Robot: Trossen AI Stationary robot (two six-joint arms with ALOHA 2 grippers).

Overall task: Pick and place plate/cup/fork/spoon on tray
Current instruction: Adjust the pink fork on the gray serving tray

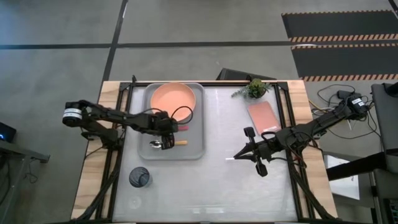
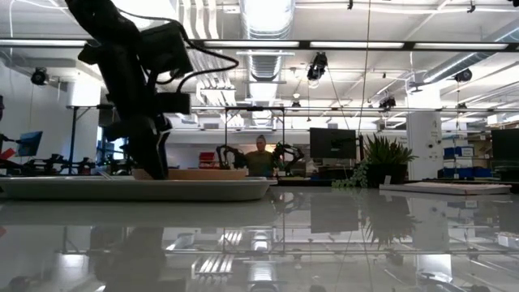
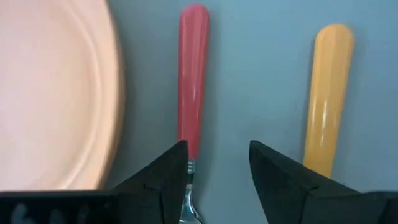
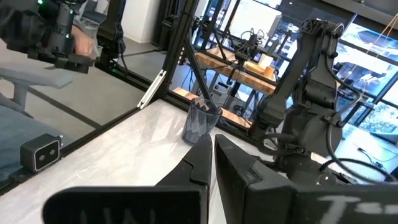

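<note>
The table [image 1: 224, 180], glossy and pale, is seen from above with both arms over it. The tray [image 1: 198, 149] is placed at the table's far left part; in the low view it appears as a shallow grey dish [image 2: 203, 191] under the dark arm.

The plate [image 1: 170, 98] is set inside the tray, in its far half, and its pale rim fills one side of the left wrist view [image 3: 56, 93]. A pink slab [image 1: 262, 116] is noted on the far right of the table, with a small green plant [image 1: 255, 88] just beyond it.

The cup [image 1: 139, 178] is found outside the tray, on the bare table near the front left corner; it also shows in the right wrist view [image 4: 202, 120].

The fork [image 3: 193, 81] and the spoon [image 3: 328, 99] are laid side by side on the tray floor, apart from each other, the fork beside the plate rim. From above, the spoon [image 1: 168, 144] is seen in the tray's near half; the fork's tines are probably hidden under the gripper there.

The left gripper [image 3: 217, 165] is held low over the tray, fingers spread, with the fork's neck beside one fingertip and nothing pinched.

The right gripper [image 1: 236, 156] is held over the table's middle right, well apart from the tray; its fingers [image 4: 199, 163] are pressed nearly together, with nothing between them.
</note>
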